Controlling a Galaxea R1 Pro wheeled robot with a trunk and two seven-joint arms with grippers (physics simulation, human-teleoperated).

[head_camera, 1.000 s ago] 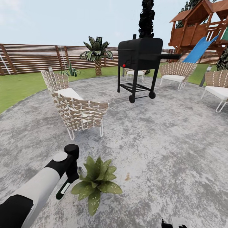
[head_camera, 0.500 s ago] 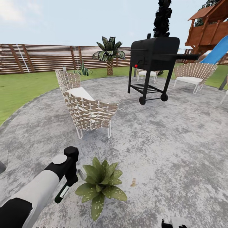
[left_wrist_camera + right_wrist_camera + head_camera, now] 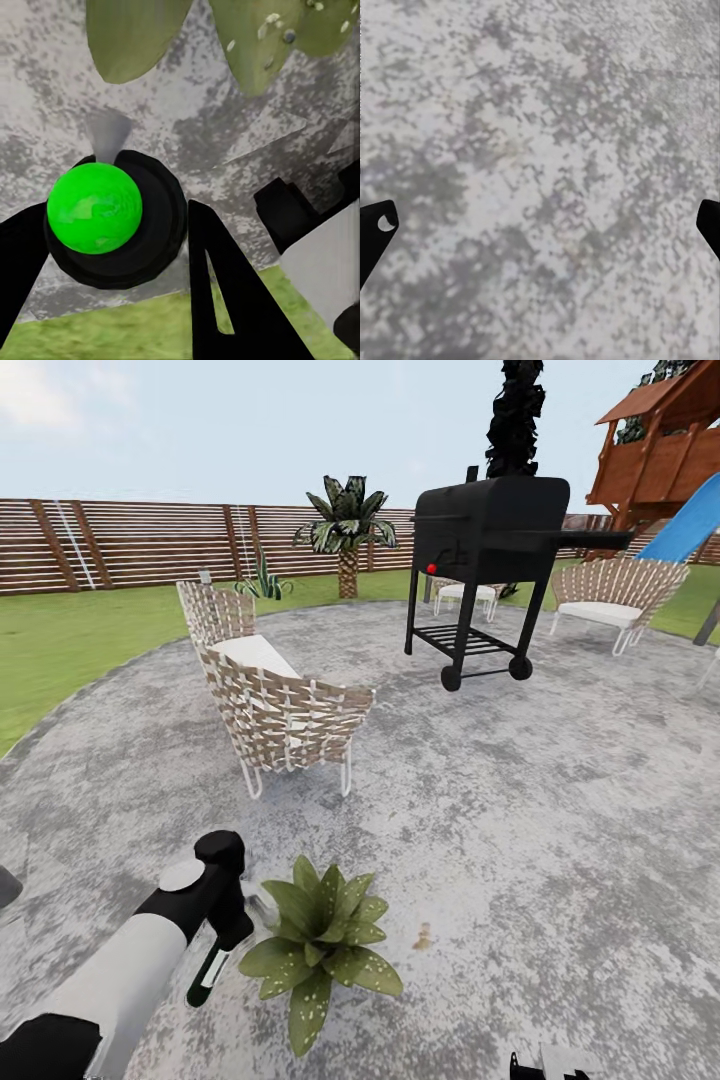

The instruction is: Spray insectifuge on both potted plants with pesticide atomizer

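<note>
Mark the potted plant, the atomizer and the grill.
potted plant (image 3: pixel 322 935): head view, centre of the leaf rosette.
atomizer (image 3: pixel 95 208): left wrist view, its green top, between the jaws.
grill (image 3: pixel 490 510): head view, front of the black lid.

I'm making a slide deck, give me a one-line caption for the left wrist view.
Left claw shut on the green-topped pesticide atomizer, aimed at the potted plant leaves over the grey patio.

green white-speckled potted plant (image 3: pixel 320 945) (mottled grey patio (image 3: pixel 560 810))
</note>
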